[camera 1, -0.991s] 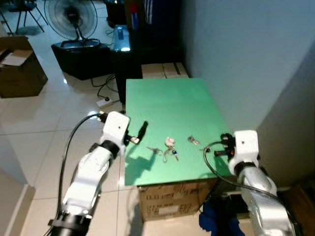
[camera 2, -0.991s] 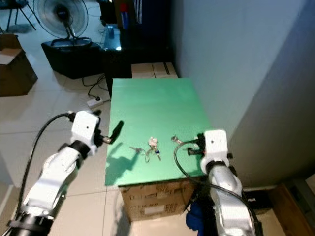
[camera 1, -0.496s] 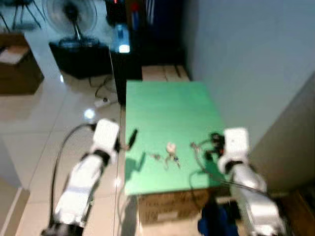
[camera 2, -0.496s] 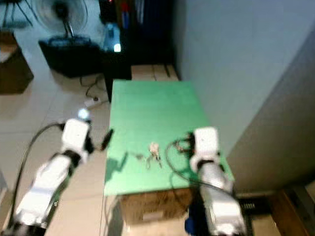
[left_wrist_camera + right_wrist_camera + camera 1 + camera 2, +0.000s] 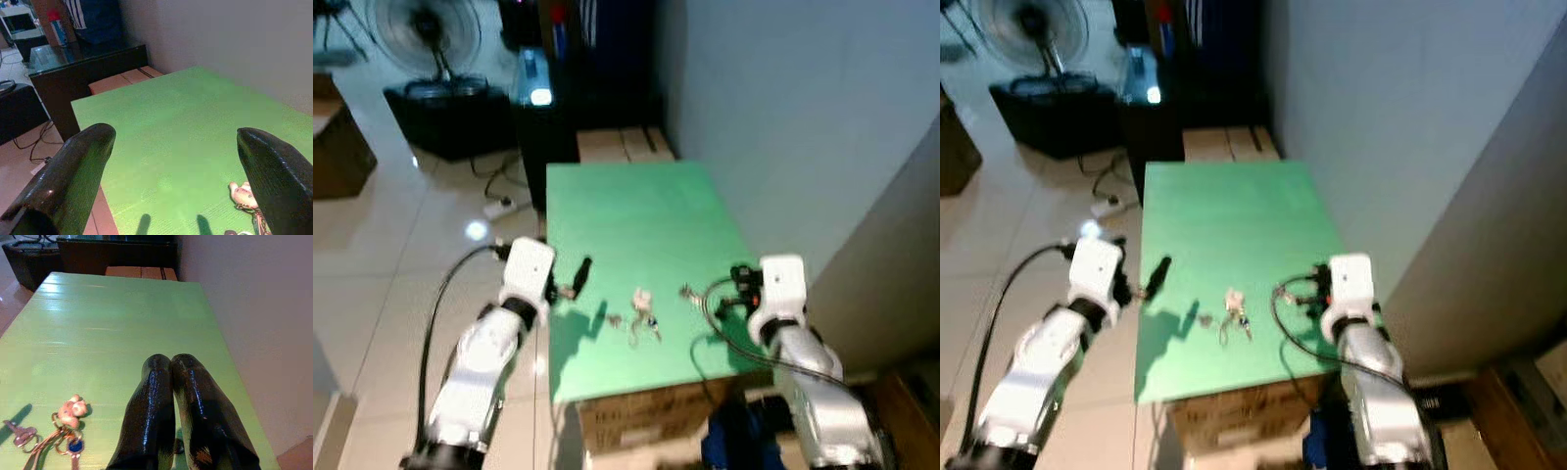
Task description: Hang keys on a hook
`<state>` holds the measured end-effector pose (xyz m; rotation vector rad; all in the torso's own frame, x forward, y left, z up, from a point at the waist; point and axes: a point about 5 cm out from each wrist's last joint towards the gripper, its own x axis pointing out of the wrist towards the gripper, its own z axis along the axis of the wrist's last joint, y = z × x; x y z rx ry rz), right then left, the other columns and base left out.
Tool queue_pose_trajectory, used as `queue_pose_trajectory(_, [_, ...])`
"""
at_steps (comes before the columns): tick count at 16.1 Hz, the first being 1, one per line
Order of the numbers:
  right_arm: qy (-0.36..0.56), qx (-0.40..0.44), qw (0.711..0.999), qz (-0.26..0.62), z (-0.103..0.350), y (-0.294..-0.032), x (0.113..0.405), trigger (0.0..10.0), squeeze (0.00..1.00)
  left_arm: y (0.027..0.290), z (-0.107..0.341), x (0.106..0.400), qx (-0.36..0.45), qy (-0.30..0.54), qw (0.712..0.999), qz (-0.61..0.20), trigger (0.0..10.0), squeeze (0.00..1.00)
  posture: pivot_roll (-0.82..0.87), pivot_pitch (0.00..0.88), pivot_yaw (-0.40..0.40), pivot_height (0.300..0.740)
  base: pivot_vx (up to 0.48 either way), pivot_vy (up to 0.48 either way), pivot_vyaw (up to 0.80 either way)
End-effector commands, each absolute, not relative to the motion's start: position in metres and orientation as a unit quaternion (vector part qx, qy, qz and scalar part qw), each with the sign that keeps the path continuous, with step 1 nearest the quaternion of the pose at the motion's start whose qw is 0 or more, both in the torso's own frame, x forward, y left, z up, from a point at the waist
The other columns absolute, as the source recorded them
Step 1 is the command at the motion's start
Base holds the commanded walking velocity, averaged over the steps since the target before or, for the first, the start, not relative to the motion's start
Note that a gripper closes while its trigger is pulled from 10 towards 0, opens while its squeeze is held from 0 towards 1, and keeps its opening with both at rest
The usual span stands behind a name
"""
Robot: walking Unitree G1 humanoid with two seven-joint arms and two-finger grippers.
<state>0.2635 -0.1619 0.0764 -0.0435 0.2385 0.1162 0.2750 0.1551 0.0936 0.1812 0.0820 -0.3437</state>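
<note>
Keys [image 5: 642, 311] lie flat on the green table [image 5: 636, 211]. Left gripper [image 5: 579, 275] spread wide at the table's left edge. Right gripper [image 5: 171, 363] pinched closed, empty, right of the keys.

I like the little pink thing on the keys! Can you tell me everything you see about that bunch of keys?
The bunch of keys lies flat on the green table, near its front edge, between the two arms. It has a small pink charm that looks like a tiny soft animal, thin metal rings, a silver key lying off to one side, and a key with a blue head. The pieces are spread out loosely. Nothing touches it except the table. A second small metal piece lies apart from it, closer to the right gripper.
</note>
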Motion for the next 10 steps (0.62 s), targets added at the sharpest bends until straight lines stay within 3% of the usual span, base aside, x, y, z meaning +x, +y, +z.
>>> queue_pose_trajectory(1, [0.116, -0.019, 0.991, 0.061, 0.0780, -0.1617, 0.2652, 10.0, 0.00, 0.1568, 0.0959, 0.2749, 0.099, 0.037, 0.980, -0.170, 10.0, 0.00, -0.13, 0.000, -0.023, 0.740, 0.251, 0.000, 0.00])
queue_pose_trajectory(5, [0.120, -0.020, 0.990, 0.068, 0.0774, -0.1626, 0.2648, 10.0, 0.00, 0.1538, 0.0967, 0.2753, 0.097, 0.035, 0.979, -0.176, 10.0, 0.00, -0.14, 0.000, -0.022, 0.740, 0.253, 0.000, 0.00])
queue_pose_trajectory(8, [0.120, -0.019, 0.990, 0.065, 0.0771, -0.1638, 0.2648, 10.0, 0.00, 0.1515, 0.0970, 0.2757, 0.096, 0.033, 0.979, -0.179, 10.0, 0.00, -0.14, 0.000, -0.020, 0.740, 0.259, 0.000, -0.80])
queue_pose_trajectory(10, [0.118, -0.024, 0.991, 0.064, 0.0774, -0.1652, 0.2652, 10.0, 0.00, 0.1489, 0.0957, 0.2751, 0.099, 0.034, 0.977, -0.184, 10.0, 0.00, -0.15, 0.000, -0.020, 0.740, 0.259, 0.000, 0.00])
